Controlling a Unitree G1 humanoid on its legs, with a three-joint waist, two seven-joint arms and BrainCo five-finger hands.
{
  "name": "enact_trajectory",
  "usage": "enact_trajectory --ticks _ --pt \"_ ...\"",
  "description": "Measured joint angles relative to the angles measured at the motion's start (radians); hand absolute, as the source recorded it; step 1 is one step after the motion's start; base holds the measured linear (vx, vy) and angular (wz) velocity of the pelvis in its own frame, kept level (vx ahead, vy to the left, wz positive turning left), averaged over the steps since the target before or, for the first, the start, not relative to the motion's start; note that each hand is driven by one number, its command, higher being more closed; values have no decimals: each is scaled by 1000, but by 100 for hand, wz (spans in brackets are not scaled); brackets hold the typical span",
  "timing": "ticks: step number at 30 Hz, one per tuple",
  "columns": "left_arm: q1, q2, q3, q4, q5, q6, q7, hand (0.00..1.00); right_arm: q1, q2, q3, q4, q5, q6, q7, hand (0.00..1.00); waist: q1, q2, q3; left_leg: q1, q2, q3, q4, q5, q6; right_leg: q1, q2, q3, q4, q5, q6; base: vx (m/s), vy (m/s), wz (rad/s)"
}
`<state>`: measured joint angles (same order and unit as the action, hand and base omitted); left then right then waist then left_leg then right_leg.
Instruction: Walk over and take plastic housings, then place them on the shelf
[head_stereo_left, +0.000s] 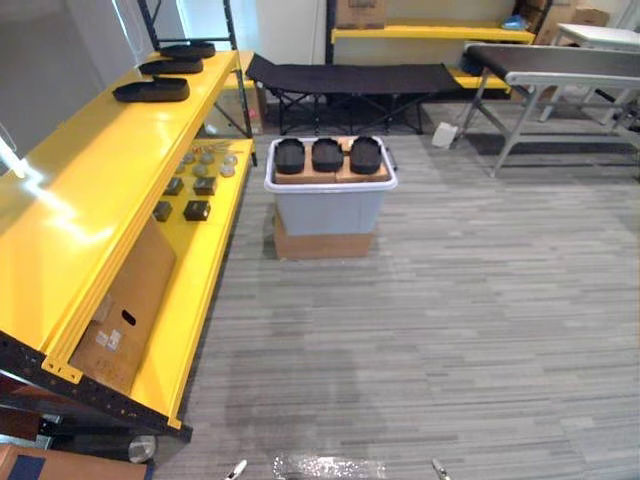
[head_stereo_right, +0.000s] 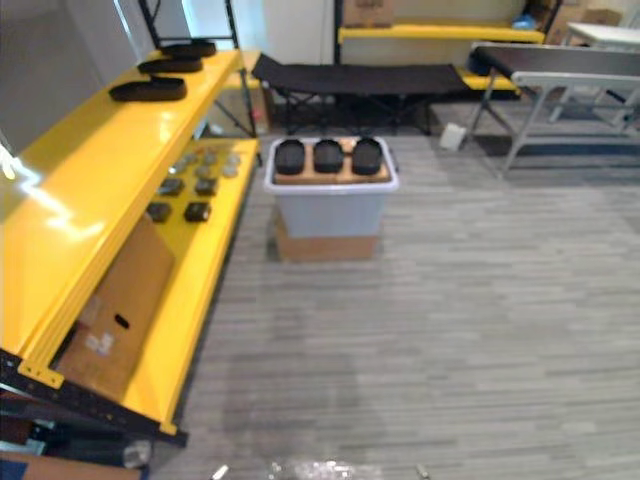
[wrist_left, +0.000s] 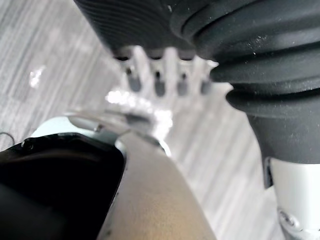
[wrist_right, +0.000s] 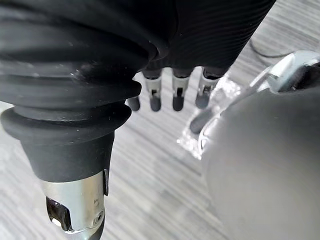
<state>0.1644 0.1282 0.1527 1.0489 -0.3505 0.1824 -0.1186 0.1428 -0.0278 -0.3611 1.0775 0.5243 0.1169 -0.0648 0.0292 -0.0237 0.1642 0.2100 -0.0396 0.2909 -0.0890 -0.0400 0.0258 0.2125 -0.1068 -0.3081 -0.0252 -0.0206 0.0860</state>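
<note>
Silver fingers of left hand (wrist_left: 159, 75) straight, apart, empty, right hand (wrist_right: 179, 92) alike, plastic housings (head_stereo_left: 327, 155) atop bin (head_stereo_left: 328, 212)

A black cot (head_stereo_left: 345, 76) stands behind a grey bin (head_stereo_left: 330, 210).

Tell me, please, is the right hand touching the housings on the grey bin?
Apart. The left eye view shows the housings on the bin far ahead; the right wrist view shows the right hand empty over floor.
</note>
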Motion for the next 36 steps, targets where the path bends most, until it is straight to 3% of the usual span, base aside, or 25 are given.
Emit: enact_trajectory --ticks 9,18,20,22,23,24,25,26,28,30,31,33,34,35,36 --pt "-7 18 -39 13 -7 -4 -8 0 -6 -16 36 6 -76 -34 24 0 -6 -9 5 -2 -11 -5 0 -1 0 -2 -8 7 -6 1 0 -46 32 1" --pt "-8 22 -45 13 -5 -6 -14 0 -15 -17 62 7 -156 -104 50 0 -8 -12 9 -2 -13 -7 1 -5 8 -3 -2 8 -9 3 -1 0 0 0" --pt "-10 22 -47 14 1 -4 -16 0 -25 -18 71 5 -157 -134 46 0 -9 -12 11 -5 -14 -7 2 -23 17 -42 -18 8 68 -43 3 4 38 -2" --pt "-25 30 -69 23 9 0 -21 0 -22 -20 74 -3 -158 -182 36 0 -19 -12 24 -17 -22 -19 3 -42 42 -170 -70 27 349 -115 46 30 49 8" --pt "-38 31 -80 31 15 1 -22 0 -28 -21 70 -17 -157 -198 31 0 -22 -7 42 -20 -18 -28 15 -47 49 -252 -91 46 510 -107 56 105 54 25" --pt "-67 45 -90 31 16 -2 -15 0 -46 -18 72 -20 -157 -221 34 0 -34 -13 105 7 -3 -37 72 -76 69 -322 -111 73 702 -115 30 94 36 25" --pt "-68 48 -90 32 16 -5 -13 0 -47 -17 75 -19 -158 -223 40 0 -34 -19 120 11 8 -39 99 -94 69 -323 -108 80 714 -136 13 110 23 20" --pt "-65 51 -90 32 15 -6 -13 0 -43 -16 82 -19 -163 -226 50 0 -34 -17 127 11 18 -39 122 -112 66 -330 -95 86 701 -158 15 109 10 4" --pt "-72 61 -90 33 12 -6 -14 0 -29 -6 87 -21 -193 -241 88 0 -35 -28 126 5 57 -44 166 -151 46 -352 -46 91 533 -174 15 196 -13 9" --pt "-91 67 -91 32 11 -6 -14 0 -10 -1 88 -20 -204 -245 106 0 -44 -29 126 7 74 -61 174 -161 22 -358 -17 89 318 -120 10 336 -72 21" --pt "-93 66 -86 31 2 -7 -14 0 12 1 87 -20 -206 -235 110 0 -44 -30 125 21 76 -59 192 -185 -12 -351 -13 88 185 -43 7 334 -101 13" --pt "-90 64 -86 30 -4 -7 -12 0 29 1 86 -20 -224 -215 115 0 -45 -31 124 53 76 -59 214 -229 -35 -350 -15 88 164 -10 0 318 -137 4" --pt "-84 62 -84 19 -6 -8 -11 0 41 -1 86 -20 -226 -199 139 0 -46 -32 122 76 82 -61 239 -272 -52 -352 -12 93 190 16 -27 396 -219 5" --pt "-80 48 -83 5 -11 -8 -7 0 51 -13 84 -21 -225 -193 162 0 -48 -9 110 93 112 -63 253 -308 -80 -362 5 83 253 52 -52 418 -238 6" --pt "-70 35 -77 -5 -23 -8 -6 0 58 -23 84 -21 -224 -187 175 0 -49 8 92 100 133 -62 255 -319 -96 -368 24 81 271 52 -54 473 -229 11"
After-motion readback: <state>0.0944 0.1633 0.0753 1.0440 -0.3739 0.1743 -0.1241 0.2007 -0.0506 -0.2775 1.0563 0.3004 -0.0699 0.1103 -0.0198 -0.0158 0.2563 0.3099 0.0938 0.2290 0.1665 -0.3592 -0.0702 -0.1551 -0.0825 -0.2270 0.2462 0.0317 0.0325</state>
